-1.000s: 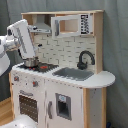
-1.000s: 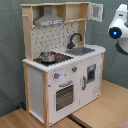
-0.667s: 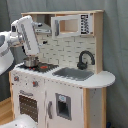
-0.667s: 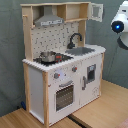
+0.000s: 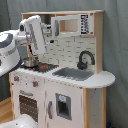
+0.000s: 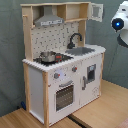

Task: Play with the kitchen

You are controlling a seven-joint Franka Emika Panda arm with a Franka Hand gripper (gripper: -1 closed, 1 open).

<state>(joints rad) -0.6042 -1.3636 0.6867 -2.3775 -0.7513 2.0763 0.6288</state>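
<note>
The kitchen (image 5: pixel 60 80) stands on a wooden floor (image 6: pixel 95 107) against a grey-green backdrop — a tall toy unit in white with light-wood edges, seen in both exterior views. Taking its black faucet (image 5: pixel 85 59) as the landmark: the grey sink (image 5: pixel 74 73) lies just below and in front of it, the stove (image 6: pixel 50 58) sits beside the sink, away from the faucet, and a small metal pot (image 6: pixel 47 56) rests on that stove. Above the stove hangs a grey hood (image 6: pixel 49 20); above the faucet is a cabinet with a small door (image 6: pixel 96 11) swung open. Beneath the stove are red knobs (image 6: pixel 56 76) and an oven door (image 6: pixel 64 94) with a slatted window, and below the sink a white cupboard front (image 6: pixel 90 75); both lower doors look closed. The robot arm (image 5: pixel 31 34) reaches in over the stove end in the first exterior view, its wrist out in front of the kitchen, well away from the faucet. Whether the fingers are apart or together I cannot tell — the wrist body hides them. My reading is that the play is at an approach stage, with the hand still in front of the kitchen. The next move would call for moving carefully toward the open cabinet door, keeping clear of the hood and the tiled back wall (image 5: pixel 65 50).
</note>
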